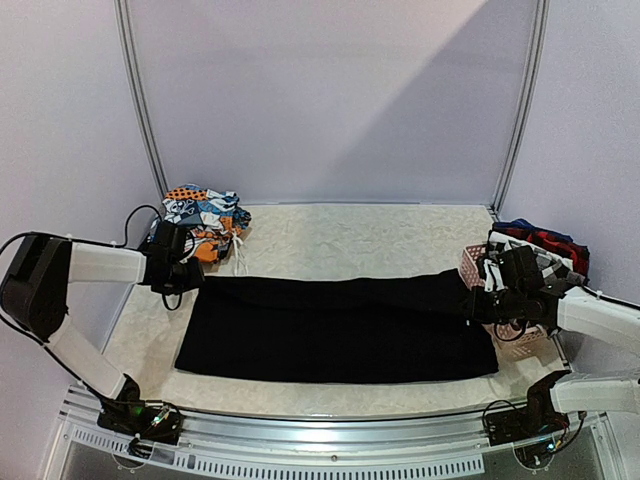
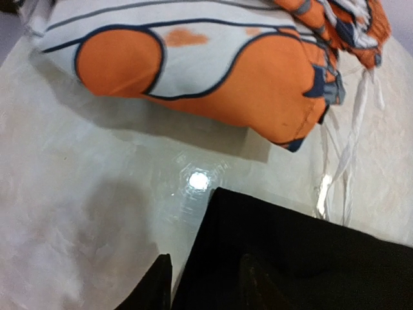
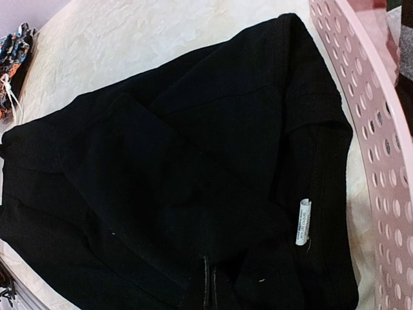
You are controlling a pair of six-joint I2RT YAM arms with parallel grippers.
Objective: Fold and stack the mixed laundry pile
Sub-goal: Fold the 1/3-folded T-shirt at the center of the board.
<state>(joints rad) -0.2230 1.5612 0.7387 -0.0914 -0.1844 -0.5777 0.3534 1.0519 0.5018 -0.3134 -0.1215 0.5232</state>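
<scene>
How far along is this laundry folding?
Midway, perhaps. The printed pieces sit piled far left, possibly already folded. In hand: the black garment lies flat, the right tool seemingly pinching one end, the open left tool at its far-left corner. Left: plaid and checked clothes at the pink basket.

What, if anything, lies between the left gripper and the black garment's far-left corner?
Nothing visible does. The left gripper straddles that corner of the black garment, with one finger over the bare table and the other over the cloth. The printed pile lies beyond the corner, not between them.
</scene>
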